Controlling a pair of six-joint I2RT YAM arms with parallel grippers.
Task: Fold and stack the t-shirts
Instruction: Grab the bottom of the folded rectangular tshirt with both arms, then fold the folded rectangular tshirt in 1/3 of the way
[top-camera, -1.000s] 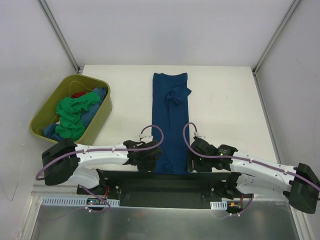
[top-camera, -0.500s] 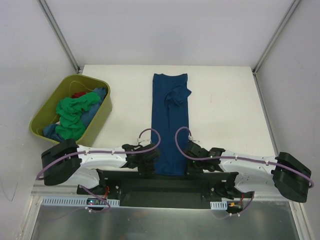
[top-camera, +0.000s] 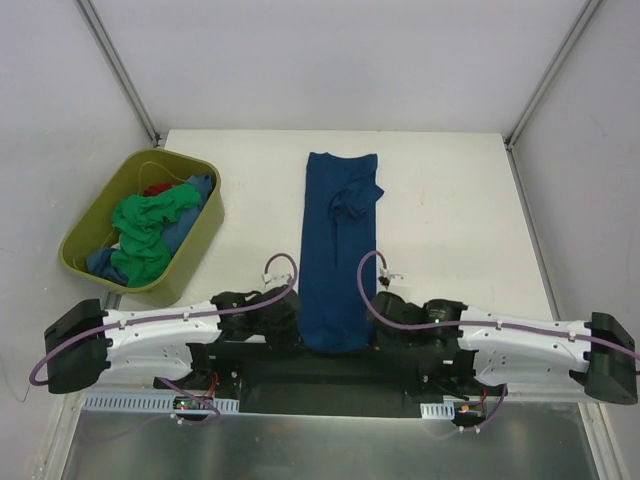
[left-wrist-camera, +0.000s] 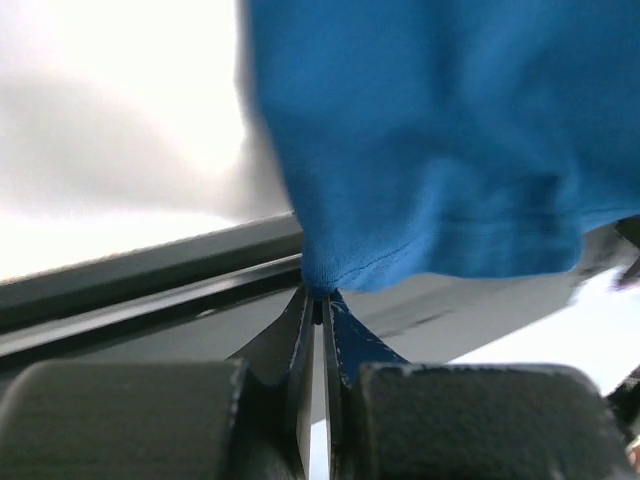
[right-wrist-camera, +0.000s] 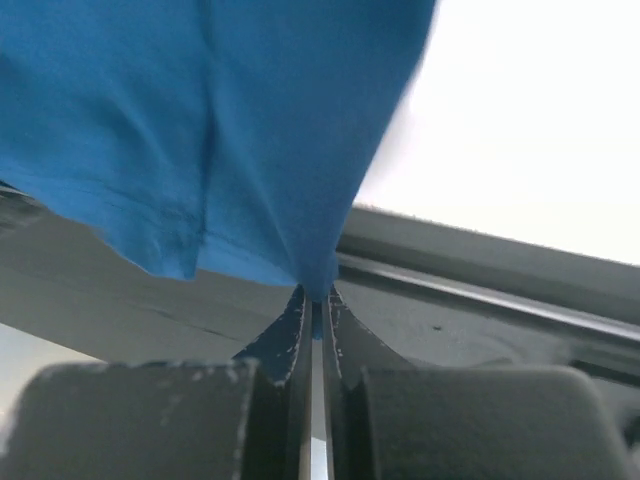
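A blue t-shirt (top-camera: 338, 250), folded into a long narrow strip, lies down the middle of the white table; its near hem hangs over the table's front edge. My left gripper (top-camera: 293, 322) is shut on the near left corner of that t-shirt (left-wrist-camera: 440, 150), the cloth pinched at the tips of the left gripper (left-wrist-camera: 320, 300). My right gripper (top-camera: 378, 322) is shut on the near right corner of the t-shirt (right-wrist-camera: 200, 130), which bunches into the tips of the right gripper (right-wrist-camera: 318, 295). Other t-shirts, green (top-camera: 145, 225), blue (top-camera: 197, 192) and red (top-camera: 155, 188), lie crumpled in a tub.
The olive-green tub (top-camera: 80, 250) stands at the table's left edge. A black mounting rail (top-camera: 320, 372) runs along the near edge under the hem. White walls with metal posts close in the table at the back and both sides.
Both grippers have closed on the blue t-shirt's near corners. Both arms have stayed low at the near edge, the hem still hanging over it.
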